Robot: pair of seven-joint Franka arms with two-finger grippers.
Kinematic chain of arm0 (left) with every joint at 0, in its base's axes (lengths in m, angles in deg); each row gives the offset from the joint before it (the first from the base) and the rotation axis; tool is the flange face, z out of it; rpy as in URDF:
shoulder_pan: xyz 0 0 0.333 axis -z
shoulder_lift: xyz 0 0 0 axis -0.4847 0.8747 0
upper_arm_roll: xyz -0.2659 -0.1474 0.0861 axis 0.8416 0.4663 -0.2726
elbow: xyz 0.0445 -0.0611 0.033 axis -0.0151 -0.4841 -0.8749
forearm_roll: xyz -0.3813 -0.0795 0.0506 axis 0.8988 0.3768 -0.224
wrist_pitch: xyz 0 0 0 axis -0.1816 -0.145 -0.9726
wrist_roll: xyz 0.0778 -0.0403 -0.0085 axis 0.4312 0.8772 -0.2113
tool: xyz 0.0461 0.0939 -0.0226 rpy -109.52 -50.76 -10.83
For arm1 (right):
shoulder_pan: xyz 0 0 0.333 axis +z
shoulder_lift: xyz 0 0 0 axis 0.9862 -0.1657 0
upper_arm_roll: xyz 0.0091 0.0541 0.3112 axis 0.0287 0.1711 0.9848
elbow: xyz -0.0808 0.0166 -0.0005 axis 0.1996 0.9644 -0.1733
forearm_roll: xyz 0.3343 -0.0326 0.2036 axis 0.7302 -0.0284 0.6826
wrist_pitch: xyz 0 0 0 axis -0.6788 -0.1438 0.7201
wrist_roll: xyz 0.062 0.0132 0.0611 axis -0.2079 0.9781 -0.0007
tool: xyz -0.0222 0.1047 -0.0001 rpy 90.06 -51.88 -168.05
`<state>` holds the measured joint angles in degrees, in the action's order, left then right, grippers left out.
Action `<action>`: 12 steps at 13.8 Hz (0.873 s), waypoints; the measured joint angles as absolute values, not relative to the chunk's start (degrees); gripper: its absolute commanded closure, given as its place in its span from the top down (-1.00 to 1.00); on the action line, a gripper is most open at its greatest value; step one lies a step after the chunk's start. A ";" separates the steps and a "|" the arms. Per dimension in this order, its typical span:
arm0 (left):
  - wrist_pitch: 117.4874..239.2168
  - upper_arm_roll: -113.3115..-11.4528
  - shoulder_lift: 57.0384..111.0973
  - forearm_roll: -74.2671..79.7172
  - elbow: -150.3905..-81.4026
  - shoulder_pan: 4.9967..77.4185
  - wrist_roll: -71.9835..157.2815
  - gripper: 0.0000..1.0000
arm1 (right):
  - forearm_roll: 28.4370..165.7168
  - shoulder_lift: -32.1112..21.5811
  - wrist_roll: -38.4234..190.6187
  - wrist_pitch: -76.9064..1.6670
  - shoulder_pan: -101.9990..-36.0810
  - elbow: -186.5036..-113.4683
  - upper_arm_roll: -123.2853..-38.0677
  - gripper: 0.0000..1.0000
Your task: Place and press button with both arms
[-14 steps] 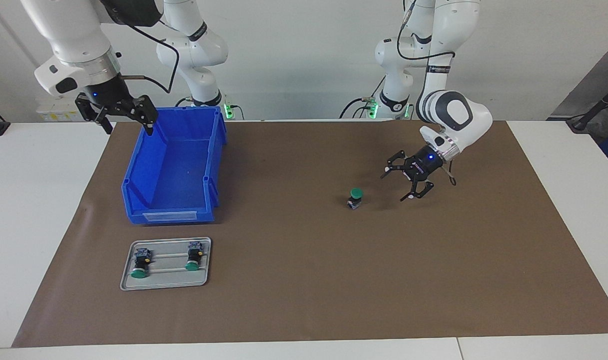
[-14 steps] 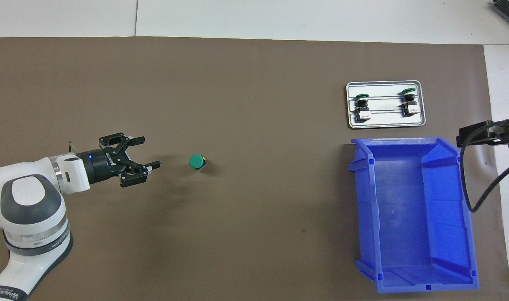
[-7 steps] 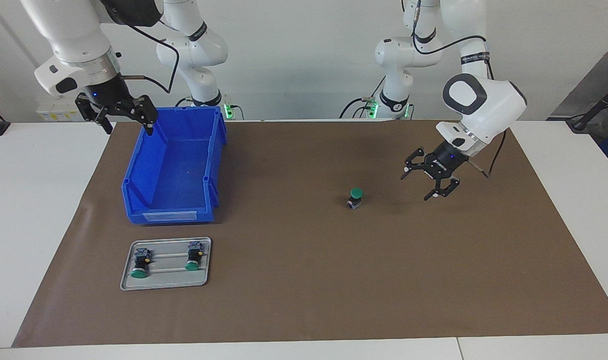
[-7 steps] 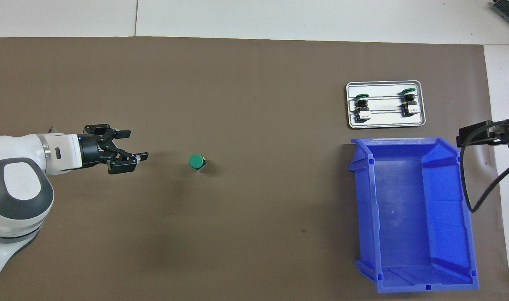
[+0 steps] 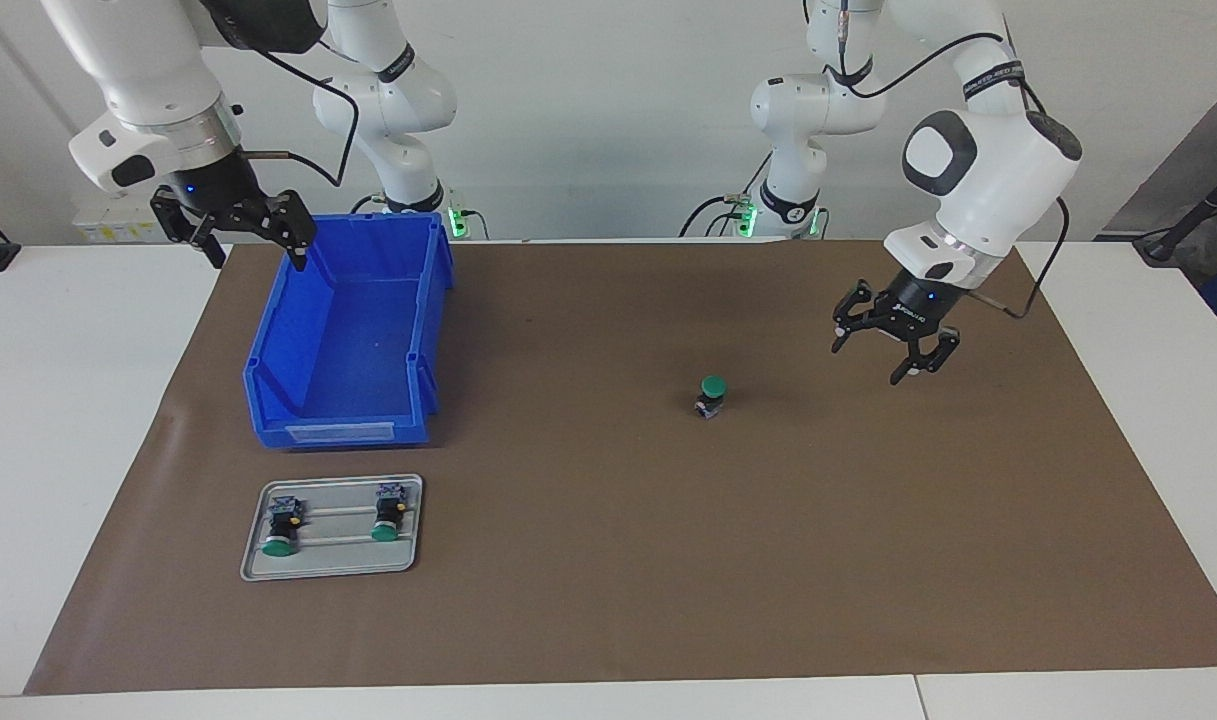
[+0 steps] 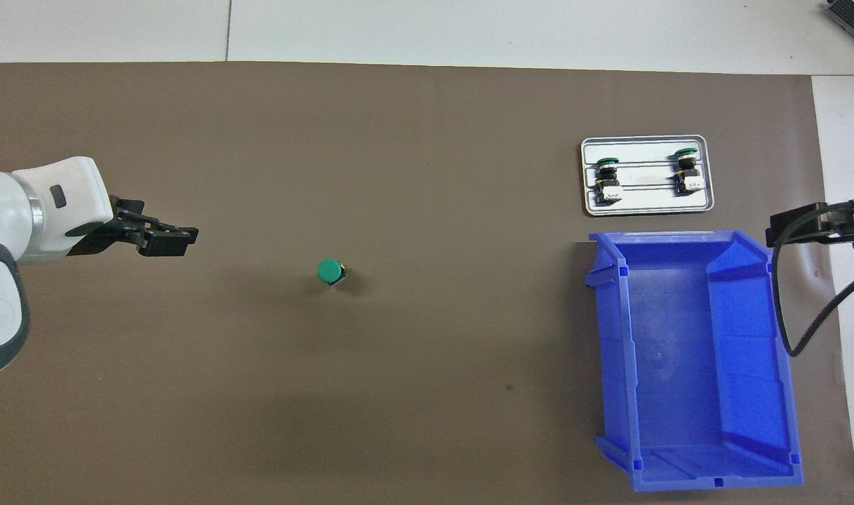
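Brown mat (image 5: 608, 560): left hand (image 5: 898, 350) spread (empty).

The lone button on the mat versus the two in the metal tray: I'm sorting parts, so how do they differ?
The button stands upright on the bare brown mat, cap up; the tray buttons lie on their sides in the metal tray, nearer the right arm's end, caps pointing away from the robots. All three share green caps and dark bodies.
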<state>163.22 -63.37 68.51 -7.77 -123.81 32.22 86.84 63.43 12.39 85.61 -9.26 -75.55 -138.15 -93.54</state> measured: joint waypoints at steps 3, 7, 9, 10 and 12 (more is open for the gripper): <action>162.89 -63.50 67.97 -10.53 -123.85 32.18 80.39 1.00 | 63.43 12.39 85.61 -9.26 -75.56 -138.15 -93.54 1.00; 160.43 -63.71 67.85 -11.19 -123.97 32.03 76.99 1.00 | 63.43 12.39 85.61 -9.26 -75.56 -138.15 -93.54 1.00; 159.48 -63.74 67.58 -11.20 -123.89 31.76 76.24 1.00 | 63.43 12.39 85.61 -9.26 -75.56 -138.15 -93.54 1.00; 158.29 -63.76 67.38 -11.21 -123.71 31.66 74.89 1.00 | 63.43 12.39 85.61 -9.26 -75.56 -138.15 -93.54 1.00; 154.69 -63.61 67.21 -13.28 -121.83 31.65 69.69 1.00 | 63.43 12.39 85.61 -9.26 -75.56 -138.15 -93.54 1.00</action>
